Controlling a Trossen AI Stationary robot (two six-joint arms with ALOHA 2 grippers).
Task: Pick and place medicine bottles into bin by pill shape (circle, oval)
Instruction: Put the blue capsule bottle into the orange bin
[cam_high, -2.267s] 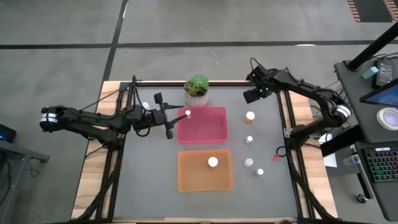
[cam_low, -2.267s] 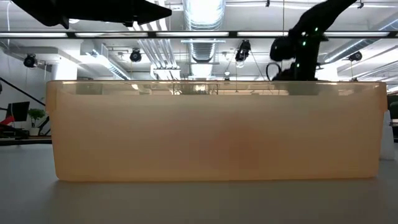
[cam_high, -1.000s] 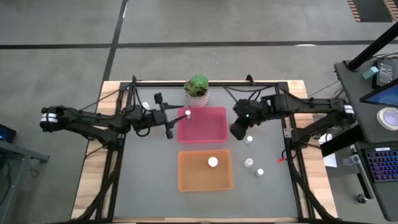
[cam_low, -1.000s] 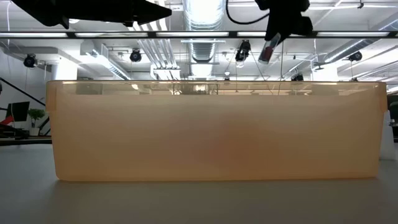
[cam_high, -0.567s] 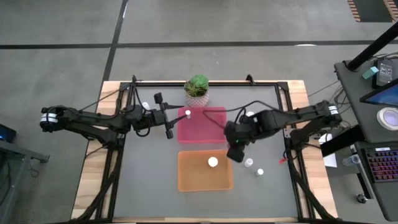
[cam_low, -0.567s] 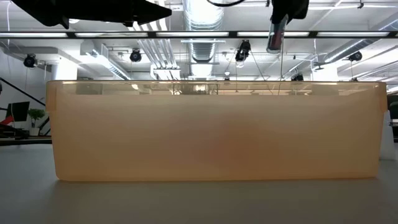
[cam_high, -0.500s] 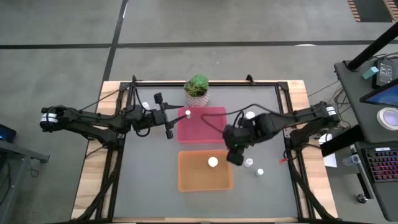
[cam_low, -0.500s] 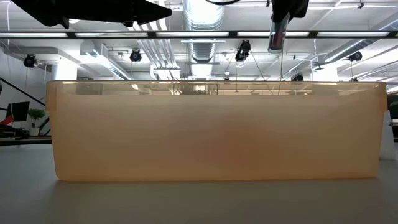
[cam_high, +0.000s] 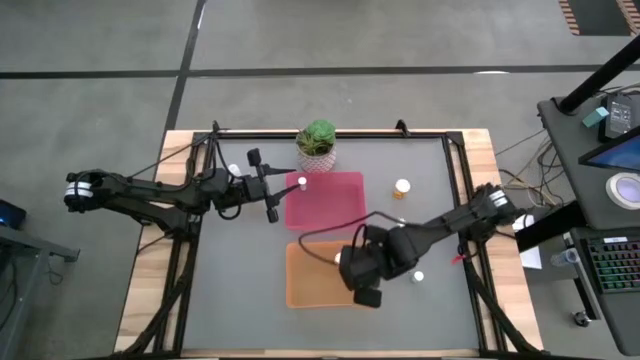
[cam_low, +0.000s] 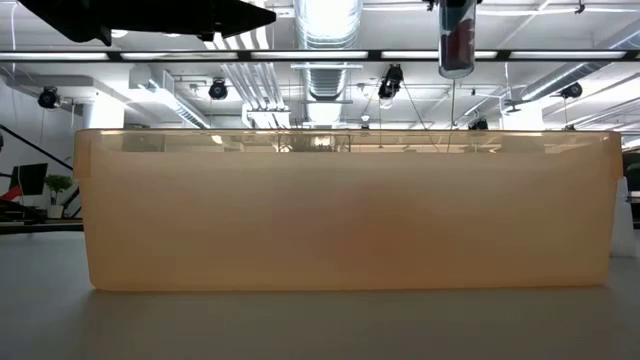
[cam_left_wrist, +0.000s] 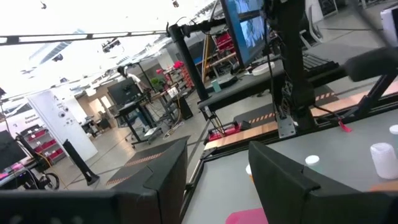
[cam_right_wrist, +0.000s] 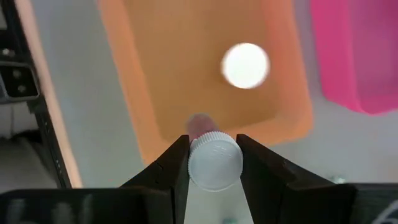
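Observation:
My right gripper (cam_high: 358, 268) hangs over the orange tray (cam_high: 310, 285) and is shut on a medicine bottle (cam_right_wrist: 214, 163) with a white cap. In the low view the bottle's reddish body (cam_low: 457, 40) hangs above the tray's wall (cam_low: 350, 210). Another white-capped bottle (cam_right_wrist: 245, 65) stands inside the orange tray. My left gripper (cam_high: 265, 187) is open and empty, level, at the left edge of the pink tray (cam_high: 335, 205), where one more bottle (cam_high: 302, 182) stands. My right gripper pinches the bottle by the sides of its white cap (cam_right_wrist: 214, 177) between its two fingers (cam_right_wrist: 177, 163). The fingers come from above, pointing down. The bottle hangs upright below them, lifted clear above the orange tray.
An orange bottle (cam_high: 402, 187) and a small white one (cam_high: 418, 277) stand on the table right of the trays. A potted plant (cam_high: 317, 142) stands at the far edge behind the pink tray. The left wrist view shows four bottles (cam_left_wrist: 312, 160) (cam_left_wrist: 380, 152) farther off.
My right gripper has carried the bottle from beside the pink tray's right edge toward the table's near edge and left, out over the orange tray. The bottle, tilted a second ago, now hangs upright.

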